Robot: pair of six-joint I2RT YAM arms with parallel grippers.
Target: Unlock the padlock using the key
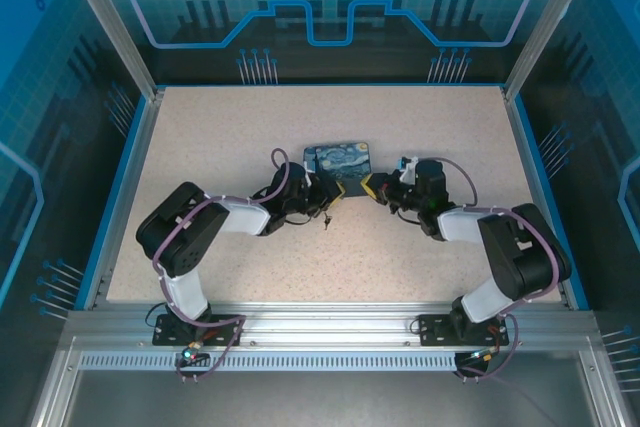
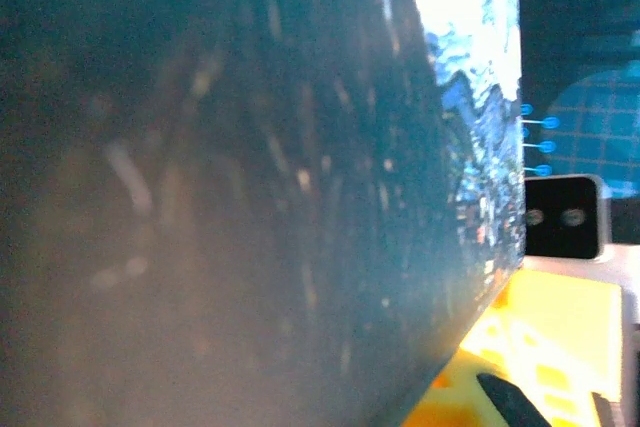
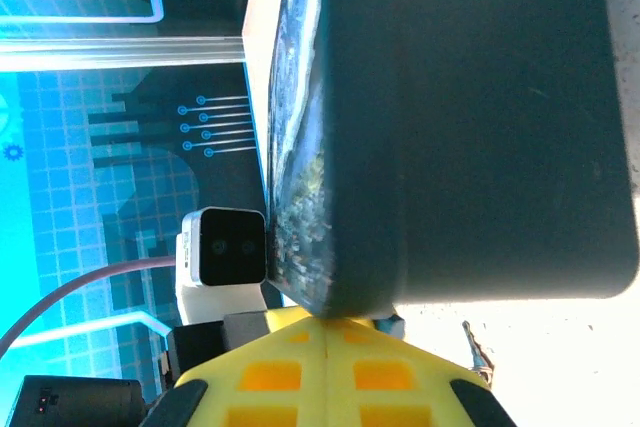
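Observation:
The Starry Night box [image 1: 338, 159] lies mid-table, and both grippers meet at its near edge. My right gripper [image 1: 368, 187] is shut, its yellow fingers pressed together with the tips [image 3: 325, 319] against the box's lower corner [image 3: 340, 292]. A small bluish bit, probably the padlock [image 3: 392, 325], peeks out beside those tips and is mostly hidden. The thin golden-brown key [image 3: 478, 352] is held in my left gripper [image 1: 328, 197] and hangs just below its jaws. The box's dark side [image 2: 250, 197] blocks the left wrist view, hiding most of the left jaws.
The right gripper's yellow fingers [image 2: 565, 332] and its wrist camera [image 2: 563, 217] face the left wrist camera past the box edge. A blue rim [image 1: 120, 207] and metal posts bound the speckled table [image 1: 230, 137]. Both arms' bases rest on the front rail [image 1: 330, 327].

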